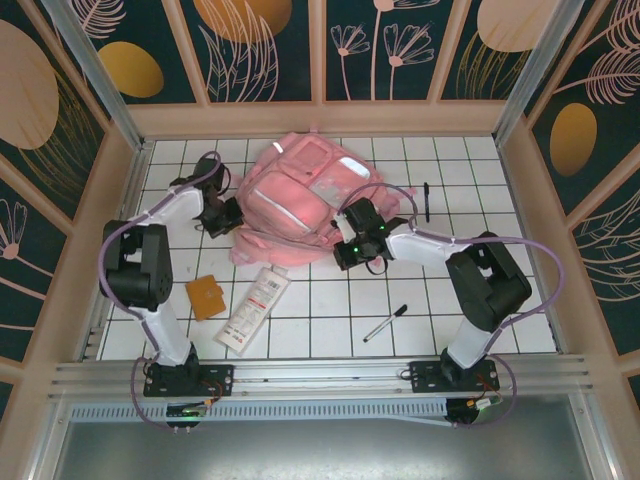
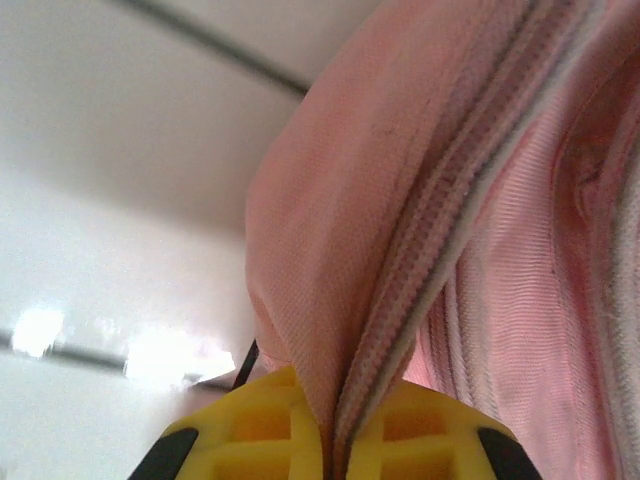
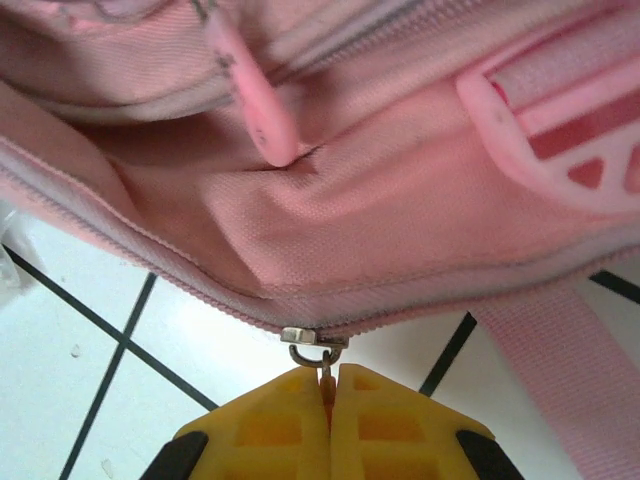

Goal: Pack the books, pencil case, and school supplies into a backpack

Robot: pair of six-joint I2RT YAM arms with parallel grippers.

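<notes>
Top external view: pink backpack point(image 1: 300, 205) lies slumped on the white tiled tabletop point(image 1: 330, 335). Left gripper point(image 1: 234, 216) sits at the backpack's left edge; right gripper point(image 1: 343, 250) at its near-right edge. Pencil case point(image 1: 255, 310) lies slanted on the near side of the backpack, one end close to its near edge. Orange-brown square point(image 1: 207, 297) also lies on the near side of the backpack, off to the left and apart from it. White-barrelled pen point(image 1: 384, 323) lies near-right of the backpack, well apart from it. Black pen point(image 1: 426, 200) lies to the right of the backpack, just past its strap end. Left wrist view: left gripper point(image 2: 335, 430), jaws pressed together on a fold of the backpack point(image 2: 330, 200), with the zipper track point(image 2: 430, 250) running down between the yellow fingertips. Right wrist view: right gripper point(image 3: 328, 400), jaws closed on the small metal zipper pull point(image 3: 314, 342) that hangs at the lower edge of the backpack point(image 3: 380, 210). A pink strap point(image 3: 560, 345) runs off to the right of the pull, with a pink plastic buckle point(image 3: 560, 130) above it.
</notes>
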